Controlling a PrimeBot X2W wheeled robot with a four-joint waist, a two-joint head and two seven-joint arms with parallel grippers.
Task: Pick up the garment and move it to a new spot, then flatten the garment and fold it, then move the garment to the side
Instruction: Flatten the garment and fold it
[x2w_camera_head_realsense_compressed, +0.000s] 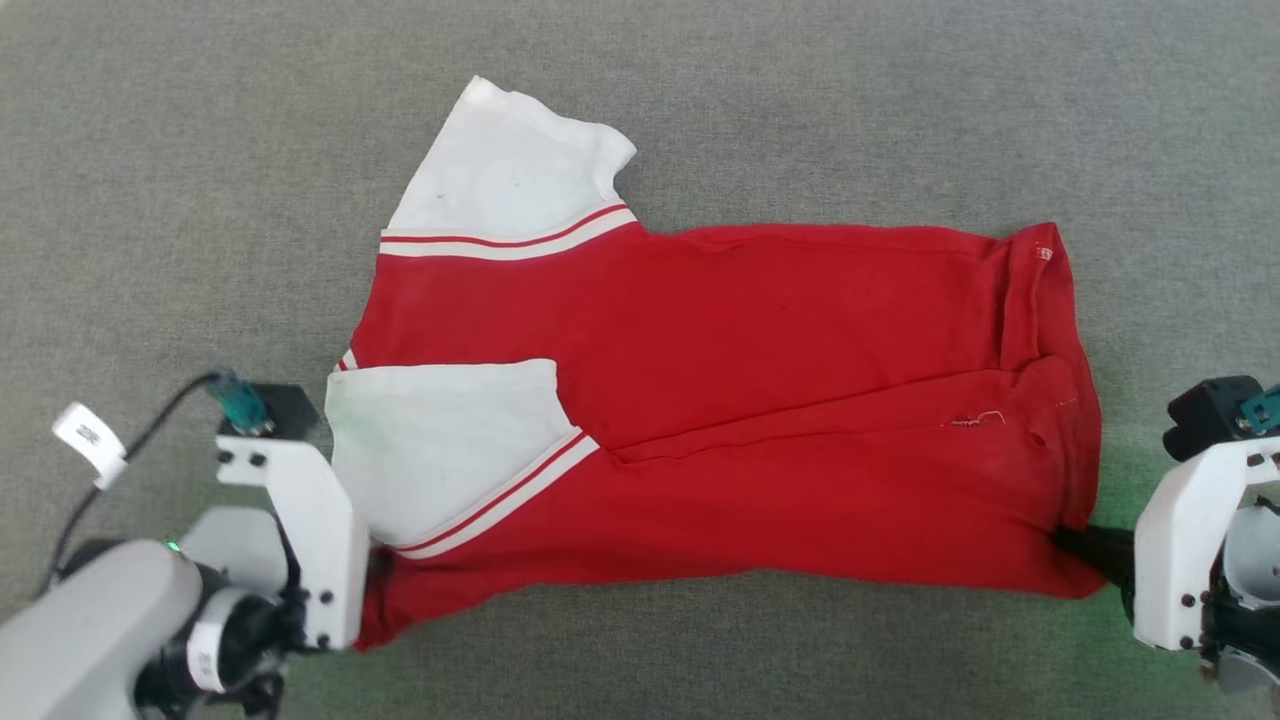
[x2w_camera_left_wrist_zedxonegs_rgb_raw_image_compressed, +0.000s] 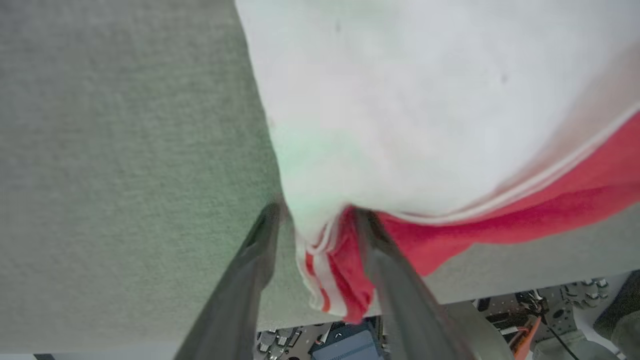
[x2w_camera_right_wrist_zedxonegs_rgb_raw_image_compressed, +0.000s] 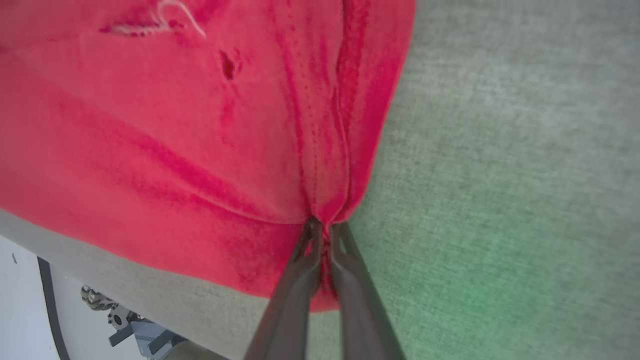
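Observation:
The garment, red with white sleeves, lies sideways on the grey felt table, collar end at the left and hem at the right. Its lettering is hidden. One white sleeve is folded over the red body and the other points to the far side. My left gripper is open, its fingers standing on either side of the bunched near-left corner, where white sleeve trim meets red cloth. My right gripper is shut on the garment's near-right hem corner.
The table's front edge runs just under both grippers, and robot base parts show below it. Bare grey felt lies left of the garment, right of it and beyond it. A cable with a white tag hangs at my left wrist.

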